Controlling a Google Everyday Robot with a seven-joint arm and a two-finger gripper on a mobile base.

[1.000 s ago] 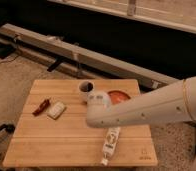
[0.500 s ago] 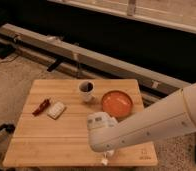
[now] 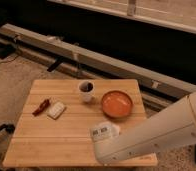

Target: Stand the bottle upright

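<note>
The bottle is hidden; no part of it shows on the wooden table (image 3: 46, 140). My thick white arm (image 3: 156, 132) reaches in from the right edge and covers the table's front right part. Its rounded end (image 3: 105, 139) sits low over the front edge, in front of the orange bowl (image 3: 117, 104). My gripper lies at that end, behind the arm's bulk, and nothing held shows.
A white cup with a dark inside (image 3: 86, 90) stands mid-table, left of the bowl. A flat white block (image 3: 56, 110) and a red pepper-like thing (image 3: 41, 106) lie at the left. Metal rails (image 3: 91, 55) run behind the table.
The arm has swung forward and down towards the table's front edge. The bottle lay in plain sight there a second ago and is now covered by the arm.
</note>
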